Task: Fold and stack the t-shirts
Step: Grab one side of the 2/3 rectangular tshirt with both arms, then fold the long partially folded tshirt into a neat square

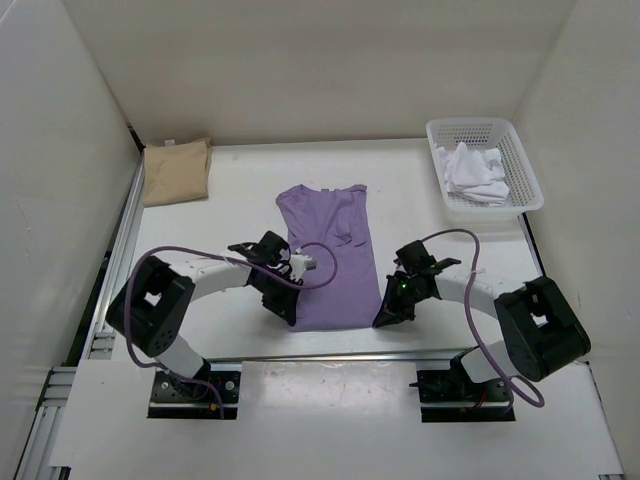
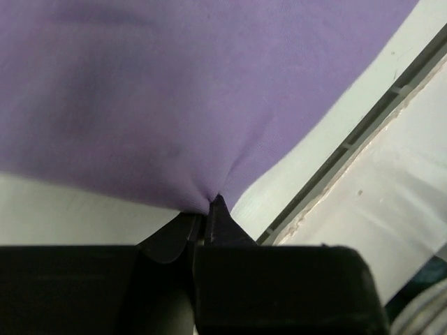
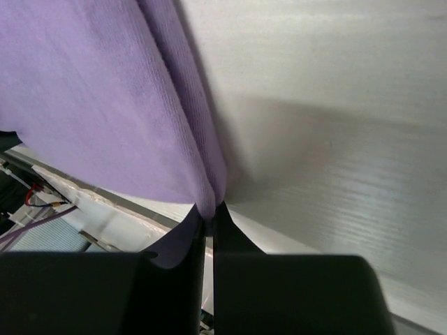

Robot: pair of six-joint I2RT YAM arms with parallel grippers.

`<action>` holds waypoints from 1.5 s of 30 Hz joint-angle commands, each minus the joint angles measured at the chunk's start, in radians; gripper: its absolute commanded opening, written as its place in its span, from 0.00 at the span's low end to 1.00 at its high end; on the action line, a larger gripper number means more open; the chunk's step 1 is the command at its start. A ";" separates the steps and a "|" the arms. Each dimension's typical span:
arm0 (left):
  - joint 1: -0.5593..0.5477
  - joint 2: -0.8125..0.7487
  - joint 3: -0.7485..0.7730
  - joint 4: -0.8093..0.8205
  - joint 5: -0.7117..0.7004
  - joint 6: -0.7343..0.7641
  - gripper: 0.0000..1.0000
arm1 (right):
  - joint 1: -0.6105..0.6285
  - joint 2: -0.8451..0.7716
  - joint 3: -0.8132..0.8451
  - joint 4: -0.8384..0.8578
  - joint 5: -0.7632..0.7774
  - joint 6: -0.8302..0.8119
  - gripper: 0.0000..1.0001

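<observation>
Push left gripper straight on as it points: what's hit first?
The lavender shirt: the left gripper is shut on its hem, and more of that cloth lies ahead, as far as the wrist view shows.

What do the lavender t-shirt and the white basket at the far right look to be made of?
Lavender t-shirt: soft knit cloth, probably cotton jersey, matte. The right wrist view shows fine ribbing, and the cloth gathers into soft creases at its pinched corner. White basket: rigid plastic by the look, slightly glossy, its walls a regular moulded grid of holes.
</observation>
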 commanded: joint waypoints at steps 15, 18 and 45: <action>0.021 -0.451 0.093 -0.453 -0.105 0.015 0.10 | 0.226 -0.452 0.218 -0.508 0.127 0.117 0.00; 0.068 -0.469 0.171 -0.502 -0.030 0.015 0.10 | 0.226 -0.452 0.319 -0.579 0.114 0.117 0.00; 0.284 -0.027 0.655 -0.524 0.161 0.015 0.10 | -0.006 -0.242 0.588 -0.571 0.052 -0.010 0.00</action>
